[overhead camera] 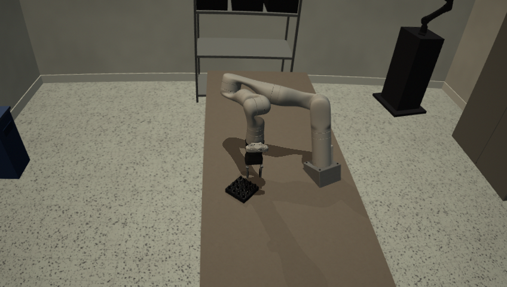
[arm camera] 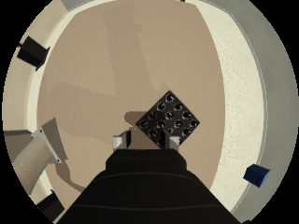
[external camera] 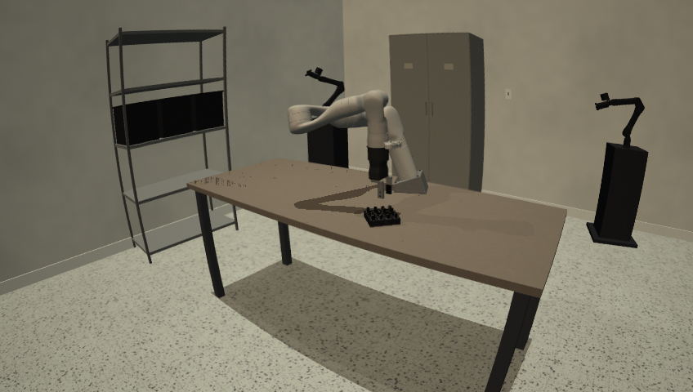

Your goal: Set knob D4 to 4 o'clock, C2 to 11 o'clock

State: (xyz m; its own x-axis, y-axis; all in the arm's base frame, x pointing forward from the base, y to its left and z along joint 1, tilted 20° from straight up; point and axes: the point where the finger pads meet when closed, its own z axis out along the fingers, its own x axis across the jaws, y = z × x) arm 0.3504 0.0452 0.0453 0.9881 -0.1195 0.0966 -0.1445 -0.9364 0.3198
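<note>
The knob box (overhead camera: 240, 189) is a small black square block with several black knobs, standing near the table's left edge. It also shows in the exterior view (external camera: 382, 216) and in the wrist view (arm camera: 167, 118), where it sits cornerwise. The knob names and white lines are too small to read. My gripper (overhead camera: 253, 173) hangs fingers down above the table, beside the box's far right corner and above its knobs. It shows in the exterior view (external camera: 382, 190) and in the wrist view (arm camera: 149, 141). It is open and empty.
The arm's grey base (overhead camera: 321, 173) is bolted to the table's right side. A metal shelf (overhead camera: 246, 42) stands behind the table's far end. A black pedestal (overhead camera: 409, 72) stands at the back right. A dark blue bin (overhead camera: 9, 143) stands at the left.
</note>
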